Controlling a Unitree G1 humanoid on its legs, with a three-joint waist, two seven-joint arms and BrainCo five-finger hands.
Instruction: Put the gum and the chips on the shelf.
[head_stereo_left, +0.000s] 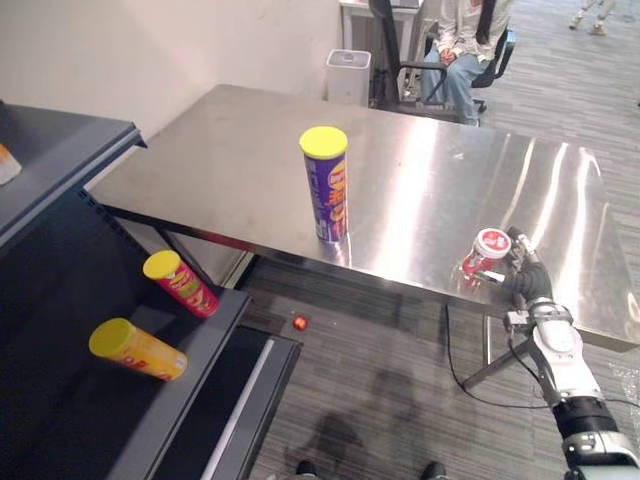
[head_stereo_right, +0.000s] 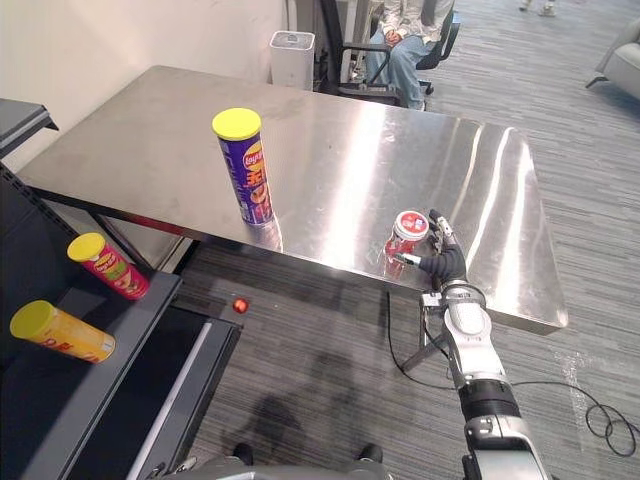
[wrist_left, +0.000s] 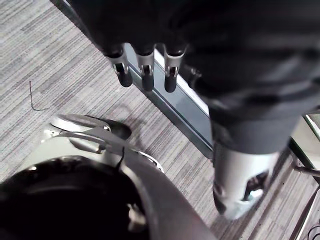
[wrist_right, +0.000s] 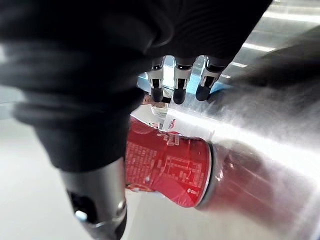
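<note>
A short red gum tub (head_stereo_left: 487, 250) with a white lid stands near the front edge of the steel table (head_stereo_left: 220, 150). My right hand (head_stereo_left: 527, 280) is up against its right side. In the right wrist view the gum tub (wrist_right: 170, 167) sits between the straight fingers (wrist_right: 180, 85) and the thumb (wrist_right: 95, 200), which are not closed round it. A tall purple chips can (head_stereo_left: 326, 190) with a yellow lid stands upright mid-table, well left of the hand. My left hand (wrist_left: 145, 70) hangs over the floor with relaxed fingers, holding nothing.
A dark shelf unit (head_stereo_left: 190, 370) stands at the left, and on it stand a red can (head_stereo_left: 180, 283) and a yellow can (head_stereo_left: 137, 348). Beyond the table are a white bin (head_stereo_left: 348, 75) and a seated person (head_stereo_left: 460, 50). A small red object (head_stereo_left: 299, 322) lies on the floor.
</note>
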